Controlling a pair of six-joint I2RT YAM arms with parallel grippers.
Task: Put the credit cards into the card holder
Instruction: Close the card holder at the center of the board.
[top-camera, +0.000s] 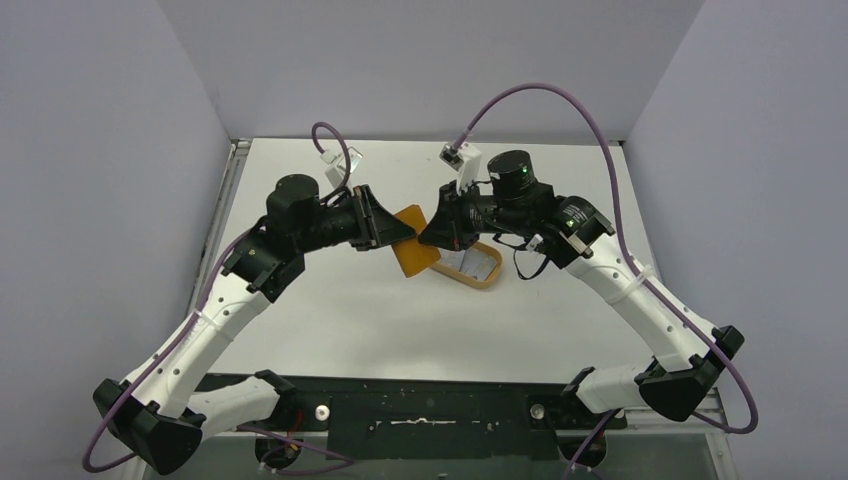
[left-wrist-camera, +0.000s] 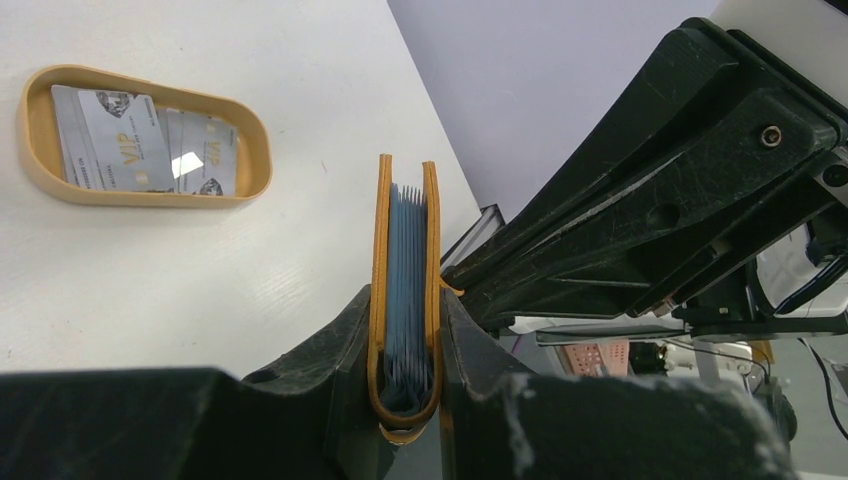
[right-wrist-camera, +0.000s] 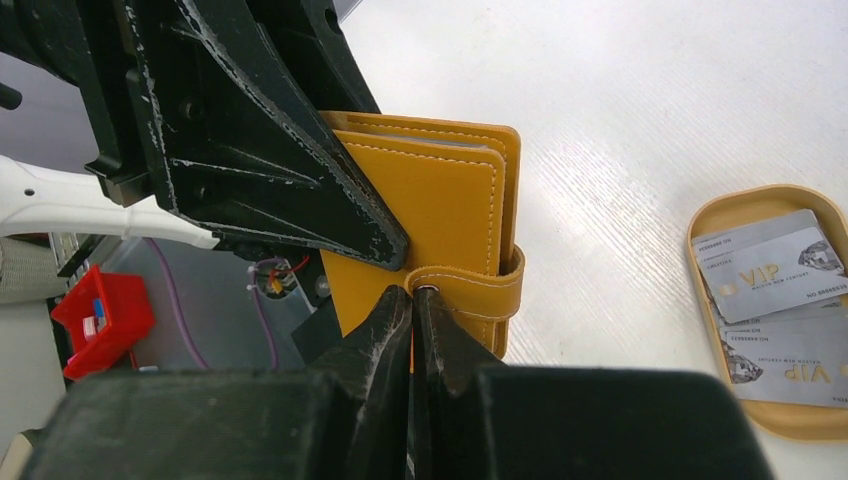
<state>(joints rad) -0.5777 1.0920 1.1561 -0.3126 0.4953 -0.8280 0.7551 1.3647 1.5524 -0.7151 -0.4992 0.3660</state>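
Note:
The orange-brown card holder (top-camera: 414, 256) hangs above the table between my two arms. My left gripper (left-wrist-camera: 405, 345) is shut on its folded spine end, and the blue-grey inner pockets (left-wrist-camera: 406, 260) show edge-on between the covers. My right gripper (right-wrist-camera: 412, 296) is shut on the tip of the holder's snap tab (right-wrist-camera: 485, 292), which wraps round the cover (right-wrist-camera: 440, 200). The credit cards (right-wrist-camera: 768, 268), pale grey with VIP print, lie in the oval tan tray (right-wrist-camera: 712, 205), apart from both grippers. The same cards (left-wrist-camera: 112, 140) also appear in the left wrist view.
The tan tray (top-camera: 487, 281) rests on the white table just right of the holder, partly under my right wrist. Grey walls close in the table on three sides. The left arm's black fingers (right-wrist-camera: 262, 160) crowd the holder's upper side in the right wrist view.

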